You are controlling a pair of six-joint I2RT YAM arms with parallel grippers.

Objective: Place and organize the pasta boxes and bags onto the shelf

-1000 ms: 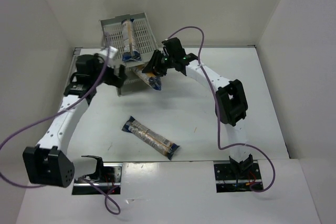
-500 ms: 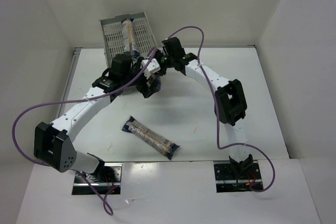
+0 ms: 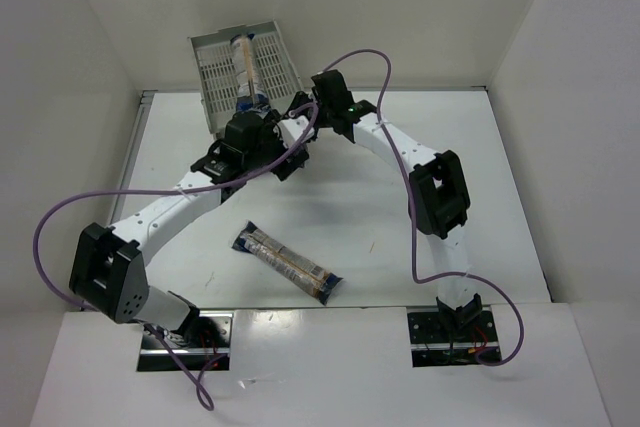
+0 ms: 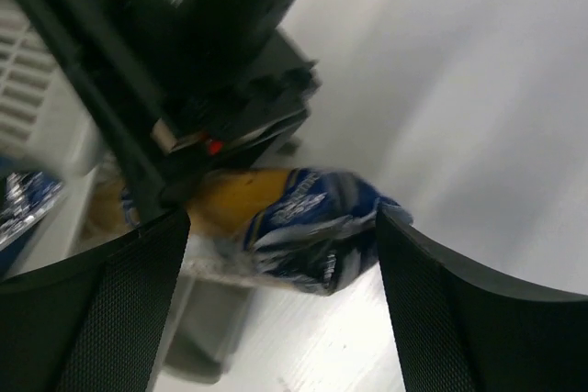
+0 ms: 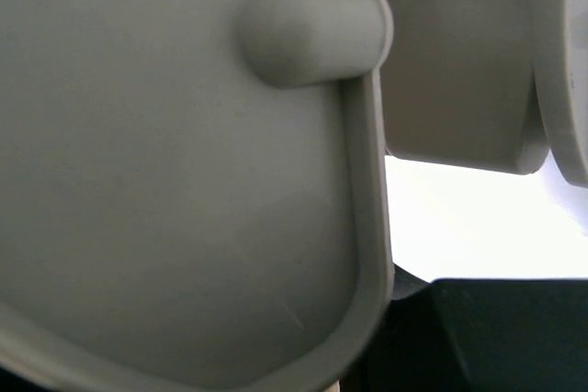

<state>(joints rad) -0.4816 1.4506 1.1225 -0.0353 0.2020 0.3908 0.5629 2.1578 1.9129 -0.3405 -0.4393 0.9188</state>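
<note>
The light grey shelf (image 3: 215, 72) stands at the back of the table, and one spaghetti pack (image 3: 245, 65) lies along its top tier. A second pack (image 4: 303, 227) sticks its dark blue end out of a lower tier. My left gripper (image 4: 285, 319) is open right in front of that end, with the end between its fingers (image 4: 92, 319) but not gripped; in the top view it (image 3: 288, 155) covers the pack. My right gripper (image 3: 300, 117) is pressed against the shelf's side wall (image 5: 184, 181); its jaws are hidden. A third pack (image 3: 288, 263) lies on the table.
White walls enclose the table on three sides. The right arm's black wrist (image 4: 211, 61) hangs just above the pack end, close to my left gripper. Purple cables (image 3: 60, 222) loop off both arms.
My left arm has swung from the shelf's left side across its front to the right, and its gripper now faces the pack's blue end. The right arm has hardly moved.
</note>
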